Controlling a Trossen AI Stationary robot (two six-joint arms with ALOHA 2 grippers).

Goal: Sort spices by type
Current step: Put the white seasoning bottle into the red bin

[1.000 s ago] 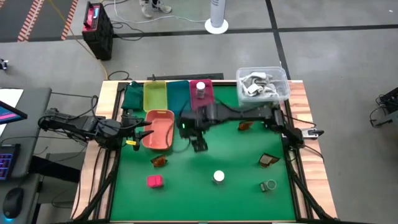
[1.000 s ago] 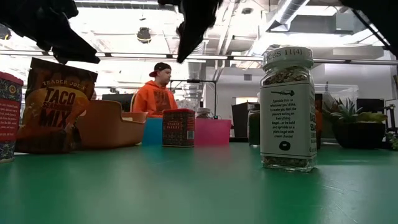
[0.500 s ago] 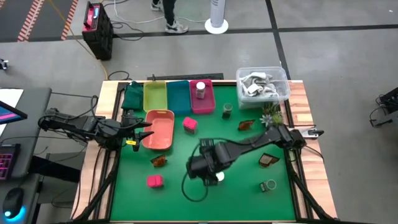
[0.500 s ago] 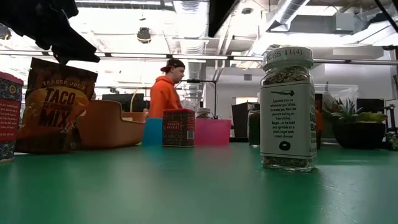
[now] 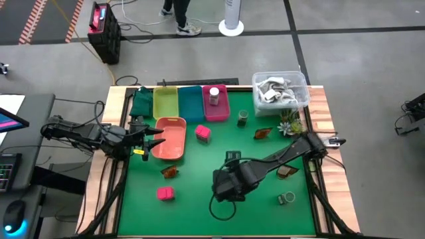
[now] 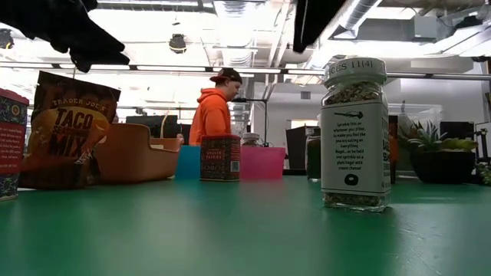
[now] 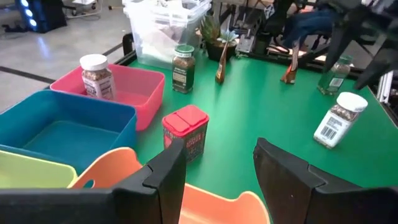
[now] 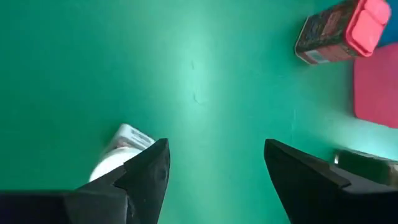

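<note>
A white-capped jar point(image 6: 354, 134) stands on its base on the green mat. My right gripper point(image 5: 230, 187) hangs above it, open, fingers pointing down, and hides it in the high view. In the right wrist view the jar point(image 8: 120, 147) shows beside one finger point(image 8: 146, 177), partly behind it. A pink box point(image 5: 202, 132) stands near the trays, and another pink box point(image 5: 165, 193) stands at the near left. Brown packets point(image 5: 170, 171) point(image 5: 263, 133) point(image 5: 287, 171) stand on the mat. My left gripper point(image 5: 154, 137) waits open over the salmon tray point(image 5: 170, 143).
Yellow point(image 5: 165, 101), teal point(image 5: 190, 101) and magenta point(image 5: 218, 106) trays line the far edge, with a white-capped jar point(image 5: 214, 95) in the magenta one. A dark green jar point(image 5: 243, 117) stands beside them. Another jar point(image 5: 287, 198) stands near right. A clear tub point(image 5: 279, 89) sits at the far right. A person walks in the room behind.
My right gripper has gone from beside the pink box by the trays toward the table's near edge and now hangs over the white-capped jar. The pink box, hidden by the arm before, now stands in plain view. The person in the room behind has walked right.
</note>
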